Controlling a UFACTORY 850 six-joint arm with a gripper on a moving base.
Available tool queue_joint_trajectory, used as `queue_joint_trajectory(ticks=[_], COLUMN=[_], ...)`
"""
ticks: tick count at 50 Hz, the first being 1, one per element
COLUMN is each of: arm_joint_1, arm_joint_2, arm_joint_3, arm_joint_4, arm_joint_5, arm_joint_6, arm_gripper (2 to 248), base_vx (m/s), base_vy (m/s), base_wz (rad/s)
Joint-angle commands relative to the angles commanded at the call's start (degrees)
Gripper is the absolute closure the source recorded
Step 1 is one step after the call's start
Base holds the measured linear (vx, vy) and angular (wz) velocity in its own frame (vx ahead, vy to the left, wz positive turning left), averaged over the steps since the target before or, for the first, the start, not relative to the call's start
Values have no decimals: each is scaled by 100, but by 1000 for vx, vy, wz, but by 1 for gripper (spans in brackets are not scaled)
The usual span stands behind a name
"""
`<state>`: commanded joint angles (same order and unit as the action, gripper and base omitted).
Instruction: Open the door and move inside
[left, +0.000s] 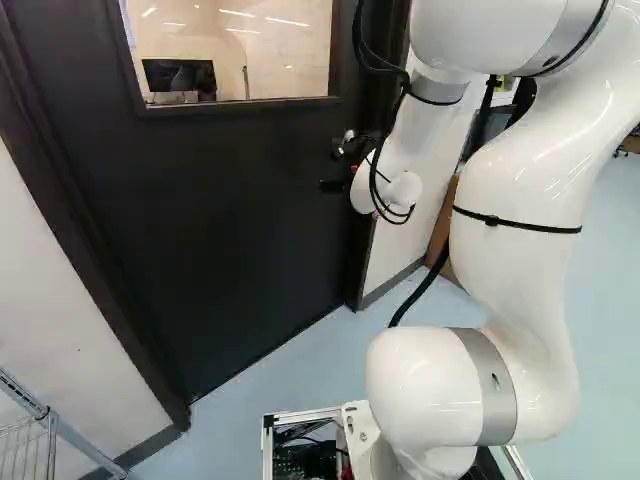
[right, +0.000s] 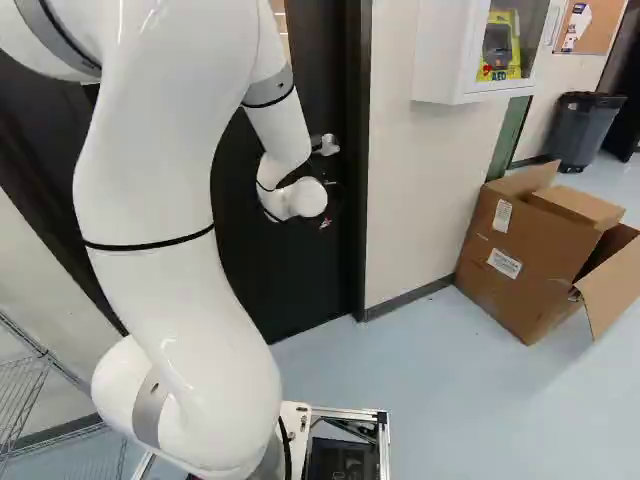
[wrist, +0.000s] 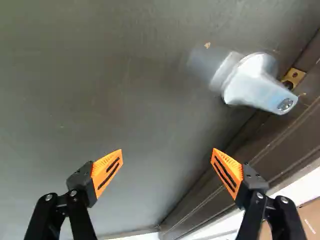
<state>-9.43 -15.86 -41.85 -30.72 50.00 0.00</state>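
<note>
Open Gripper Faces Dark Door, Silver Handle Off to One Side

The two fingers of a black gripper (left: 340, 170) stand wide apart, orange pads (wrist: 107, 170) angled toward each other, with nothing in their hold and only the face of a dark door (left: 220, 220) showing between them in the wrist view. The silver handle (wrist: 260, 85) sits on the door ahead of the fingertips, outside the gap and toward the finger nearer the door frame (wrist: 285, 137). Its lever points toward the frame, where a small brass plate (wrist: 295, 75) shows close by.

The door, with a window (left: 230, 45) in its upper part, stands across the way ahead of the white arm (left: 520, 190). To the right of the frame in the right base view runs a pale wall (right: 405, 190) bearing a white cabinet (right: 440, 55) with a yellow case (right: 508, 35) inside. Below and to the right of the cabinet, an open cardboard box (right: 510, 255) rests on the blue-gray floor (right: 450, 400); a dark trash bin (right: 583, 130) stands beyond. A wire rack (left: 50, 440) occupies the lower left corner of the left base view.
</note>
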Motion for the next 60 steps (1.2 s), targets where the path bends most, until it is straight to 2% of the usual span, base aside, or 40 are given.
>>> queue_joint_trajectory(ticks=[31,60], arm_joint_1=[1,44], arm_joint_2=[-299,-590], arm_joint_3=[-44,-403], arm_joint_4=[0,-119], arm_joint_5=[0,273], arm_joint_6=[0,0], arm_gripper=[3,3], base_vx=[0,0], base_vy=[0,0], base_wz=[0,0])
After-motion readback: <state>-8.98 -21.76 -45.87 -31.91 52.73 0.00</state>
